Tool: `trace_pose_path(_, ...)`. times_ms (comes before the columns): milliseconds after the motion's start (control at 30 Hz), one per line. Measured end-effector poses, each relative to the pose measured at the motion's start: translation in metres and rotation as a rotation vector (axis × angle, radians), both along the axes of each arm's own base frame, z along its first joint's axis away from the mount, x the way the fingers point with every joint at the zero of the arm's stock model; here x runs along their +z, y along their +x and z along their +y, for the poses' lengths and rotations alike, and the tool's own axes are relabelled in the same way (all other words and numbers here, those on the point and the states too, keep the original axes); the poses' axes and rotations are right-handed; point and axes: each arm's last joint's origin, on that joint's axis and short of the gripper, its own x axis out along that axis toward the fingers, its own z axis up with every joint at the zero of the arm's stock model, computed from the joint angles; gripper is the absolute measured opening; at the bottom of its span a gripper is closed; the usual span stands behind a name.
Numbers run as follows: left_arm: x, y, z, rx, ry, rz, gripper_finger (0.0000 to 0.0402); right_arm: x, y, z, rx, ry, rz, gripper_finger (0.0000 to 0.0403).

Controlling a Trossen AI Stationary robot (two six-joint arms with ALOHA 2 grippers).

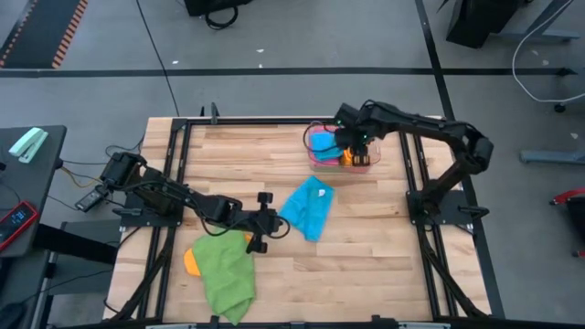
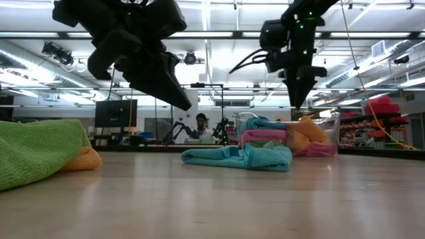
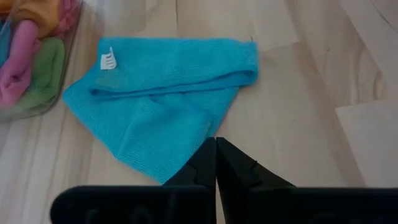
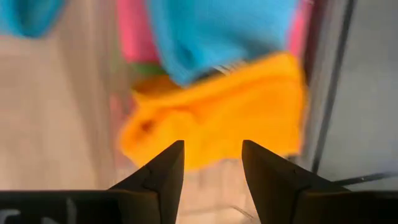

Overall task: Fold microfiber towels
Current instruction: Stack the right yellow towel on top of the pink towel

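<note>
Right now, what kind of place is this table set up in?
Most likely a robotics lab or workshop. The wooden table sits in a dark metal frame with two arms mounted on it. Around it is bare grey floor with cables, and the low view shows ceiling strip lights and monitors behind.

No text, brand, number or sign can be read anywhere. The sky blue towel (image 3: 158,93) carries a small white sewn-in tag (image 3: 108,60) near one corner, seen in the left wrist view, but whatever is printed on it is too small to make out. A device with a red screen (image 1: 15,220) beside the tabletop shows nothing legible either.
</note>
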Motion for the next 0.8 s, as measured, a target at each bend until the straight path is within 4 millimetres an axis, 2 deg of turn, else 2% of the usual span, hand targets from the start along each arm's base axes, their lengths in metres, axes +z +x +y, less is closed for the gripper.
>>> trace_pose_path(67, 0.000, 0.000, 0.000, -0.010, 0.010, -0.005, 0.0018, -0.002, -0.009, -0.009, 0.007, 0.000, 0.011, 0.0170)
trace_pose_path(167, 0.001, 0.001, 0.000, -0.015, 0.013, -0.012, 0.0028, -0.017, -0.019, -0.022, 0.017, 0.044, 0.018, 0.0169)
trace_pose_path(300, 0.001, 0.001, 0.000, -0.044, 0.047, -0.007, 0.0029, -0.036, -0.018, -0.031, 0.061, 0.056, -0.108, 0.0169)
trace_pose_path(533, 0.001, 0.001, 0.000, -0.046, 0.052, -0.003, 0.0013, -0.060, -0.016, -0.039, 0.219, 0.005, -0.180, 0.0195)
trace_pose_path(667, 0.001, 0.001, 0.001, -0.044, 0.054, -0.002, 0.0011, -0.085, -0.020, -0.044, 0.205, 0.078, -0.157, 0.0208)
trace_pose_path(800, 0.001, 0.001, 0.002, -0.040, 0.052, -0.004, 0.0020, -0.099, -0.024, -0.044, 0.156, 0.130, -0.158, 0.0219)
